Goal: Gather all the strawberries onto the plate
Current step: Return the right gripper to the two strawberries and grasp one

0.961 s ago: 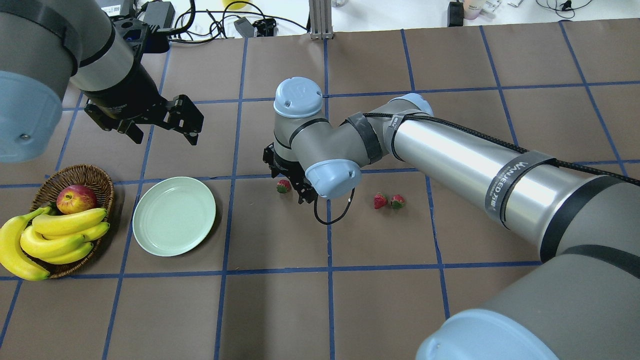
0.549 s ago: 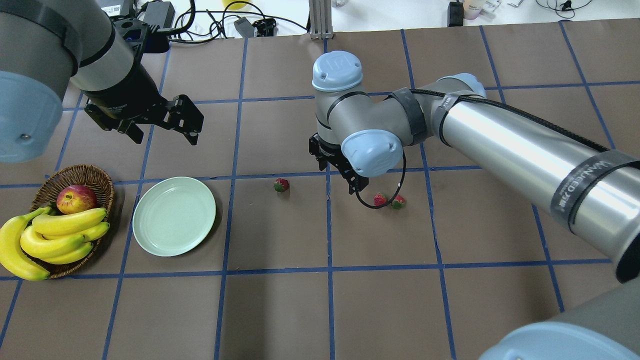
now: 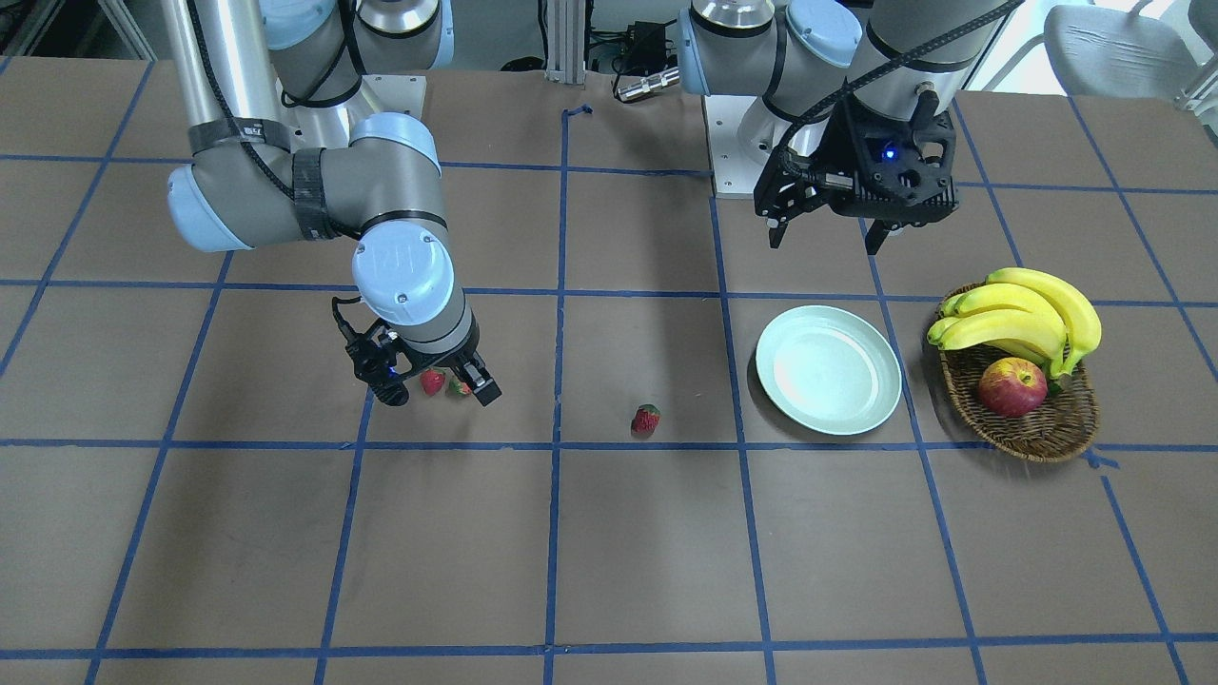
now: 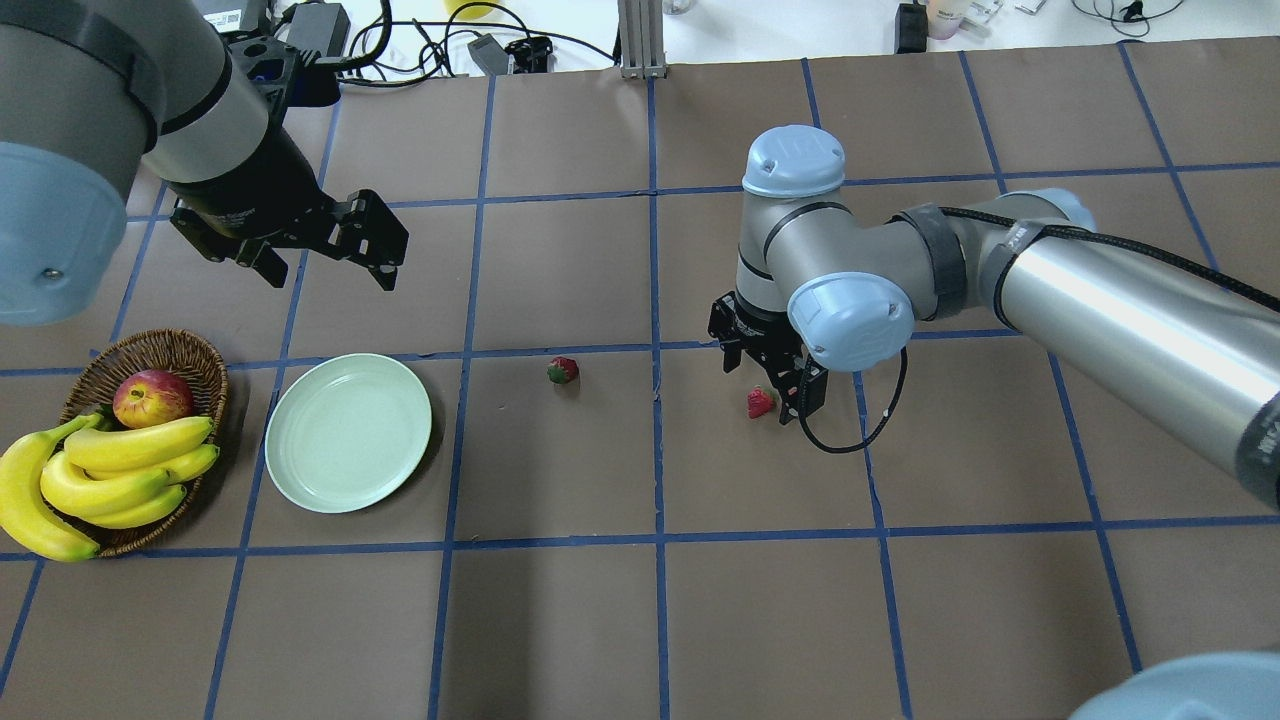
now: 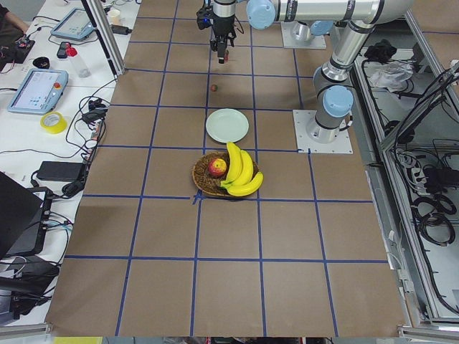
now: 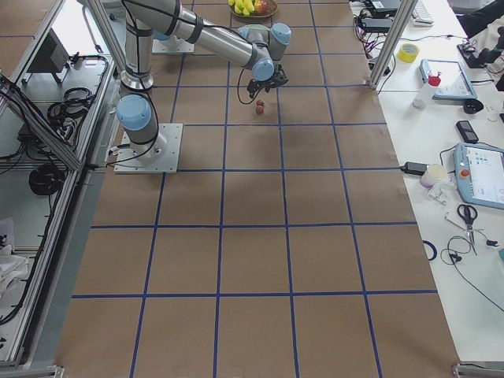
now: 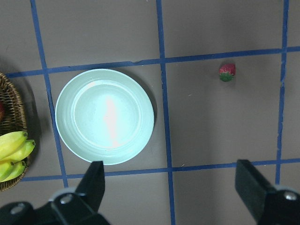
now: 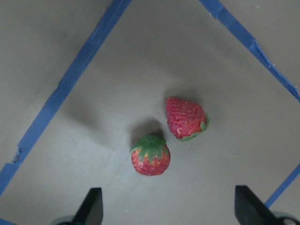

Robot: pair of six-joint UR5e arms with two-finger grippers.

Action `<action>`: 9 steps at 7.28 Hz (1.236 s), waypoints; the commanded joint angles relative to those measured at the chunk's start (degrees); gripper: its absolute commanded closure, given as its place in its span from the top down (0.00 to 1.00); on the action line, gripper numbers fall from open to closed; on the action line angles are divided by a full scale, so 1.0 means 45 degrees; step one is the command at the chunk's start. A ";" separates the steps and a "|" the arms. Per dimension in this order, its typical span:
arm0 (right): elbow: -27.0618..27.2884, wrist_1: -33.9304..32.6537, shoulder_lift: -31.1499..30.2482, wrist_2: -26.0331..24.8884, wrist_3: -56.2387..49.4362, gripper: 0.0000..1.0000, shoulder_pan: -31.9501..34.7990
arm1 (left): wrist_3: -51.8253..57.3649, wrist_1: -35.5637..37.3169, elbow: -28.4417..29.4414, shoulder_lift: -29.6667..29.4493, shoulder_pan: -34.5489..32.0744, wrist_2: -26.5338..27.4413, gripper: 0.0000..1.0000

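Three strawberries lie on the brown table. One strawberry (image 4: 563,370) (image 3: 646,420) (image 7: 227,71) lies alone near the middle. Two more (image 3: 433,381) (image 3: 459,386) lie side by side; they show in the right wrist view (image 8: 150,155) (image 8: 185,118). My right gripper (image 4: 775,375) (image 3: 438,390) (image 8: 168,199) is open, low over this pair, a finger on each side, holding nothing. In the overhead view it hides one of them; the other (image 4: 761,403) shows. The mint-green plate (image 4: 348,432) (image 3: 828,369) (image 7: 104,116) is empty. My left gripper (image 4: 322,262) (image 3: 823,238) (image 7: 171,187) is open, raised beyond the plate.
A brown wicker basket (image 4: 190,350) (image 3: 1042,440) with bananas (image 4: 120,470) and a red apple (image 4: 152,397) stands on the plate's outer side, near the table's left end. Cables and devices (image 4: 330,30) lie past the far edge.
My right arm has swung to the right, from over the lone strawberry to over the pair of strawberries. The left arm, plate and lone strawberry have not moved.
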 commanded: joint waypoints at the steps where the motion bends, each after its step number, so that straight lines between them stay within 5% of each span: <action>1: 0.0157 -0.0132 0.0356 0.0034 -0.0164 0.94 -0.0091 | -0.0077 -0.0002 -0.0077 0.0000 -0.0022 -0.0034 1.00; 6: 0.0275 -0.0542 0.0593 0.0034 -0.0243 0.80 -0.0091 | 0.0000 0.0095 -0.0137 0.0000 -0.0002 -0.0015 1.00; 7: 0.0255 -0.0542 0.0593 0.0092 -0.0243 0.45 -0.0091 | 0.0000 0.0096 -0.0137 0.0000 -0.0002 -0.0014 1.00; 9: 0.0255 -0.0523 0.0593 0.0093 -0.0243 0.28 -0.0091 | 0.0000 0.0096 -0.0137 0.0000 -0.0022 0.0005 1.00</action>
